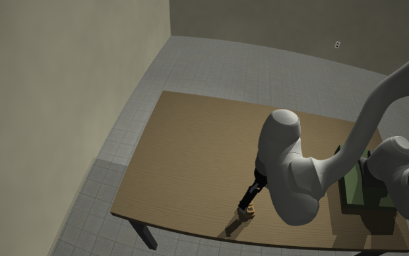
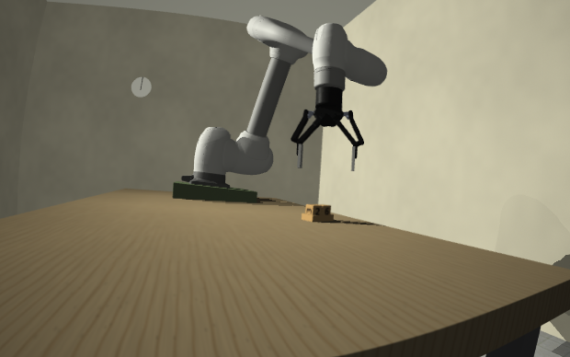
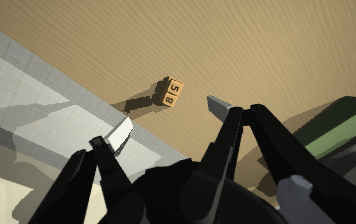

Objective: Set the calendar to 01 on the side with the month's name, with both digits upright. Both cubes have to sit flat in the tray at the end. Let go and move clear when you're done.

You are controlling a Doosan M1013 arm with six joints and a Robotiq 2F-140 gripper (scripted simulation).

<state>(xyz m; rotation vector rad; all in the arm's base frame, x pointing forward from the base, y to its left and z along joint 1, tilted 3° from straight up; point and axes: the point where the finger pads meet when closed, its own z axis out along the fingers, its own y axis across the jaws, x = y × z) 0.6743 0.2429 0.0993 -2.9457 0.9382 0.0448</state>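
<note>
The small wooden calendar [image 2: 317,213] sits on the table near its edge, two cubes side by side in a tray. In the wrist view the calendar [image 3: 169,92] shows 5 and 8 on the cube tops. In the exterior view the side facing that camera shows a month plate, then 2 and another digit I cannot read. In the top view the calendar [image 1: 248,211] is partly hidden behind a finger. My gripper [image 2: 326,156] hangs well above the calendar, fingers spread wide and empty. It also shows in the wrist view [image 3: 172,120].
The arm's dark green base plate [image 2: 213,191] stands on the table behind the calendar. The table's edge [image 3: 100,107] runs close beside the calendar, with tiled floor below. A beige wall [image 2: 437,129] stands beyond that edge.
</note>
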